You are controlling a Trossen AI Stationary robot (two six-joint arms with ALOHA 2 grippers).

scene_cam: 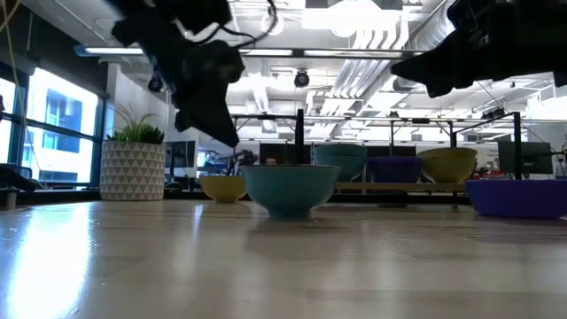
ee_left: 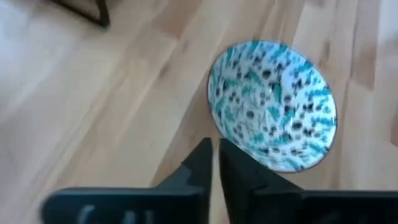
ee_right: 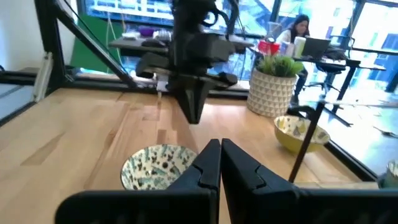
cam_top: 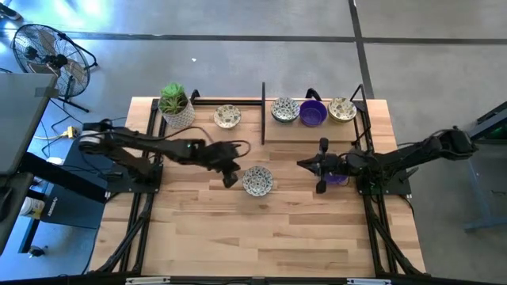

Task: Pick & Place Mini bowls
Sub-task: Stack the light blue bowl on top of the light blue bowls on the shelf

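Observation:
A cream bowl with a greenish speckled pattern (cam_top: 257, 180) rests on its base mid-table; it also shows in the low view (scene_cam: 288, 188), the left wrist view (ee_left: 273, 106) and the right wrist view (ee_right: 155, 167). My left gripper (cam_top: 230, 180) (ee_left: 215, 163) hangs shut just left of its rim, above the wood, touching nothing. My right gripper (cam_top: 303, 164) (ee_right: 220, 163) is shut, hovering right of that bowl and pointing at it. A purple bowl (cam_top: 339, 179) (scene_cam: 518, 197) sits on the table under the right arm. Another patterned bowl (cam_top: 227, 116) stands near the plant.
A raised wooden shelf (cam_top: 317, 131) at the far edge carries three bowls: patterned (cam_top: 284, 109), purple (cam_top: 313, 113), patterned (cam_top: 342, 109). A white pot with a green plant (cam_top: 176, 104) stands at the far left. Black rack posts (cam_top: 263, 111) rise by the shelf. The table's near half is bare wood.

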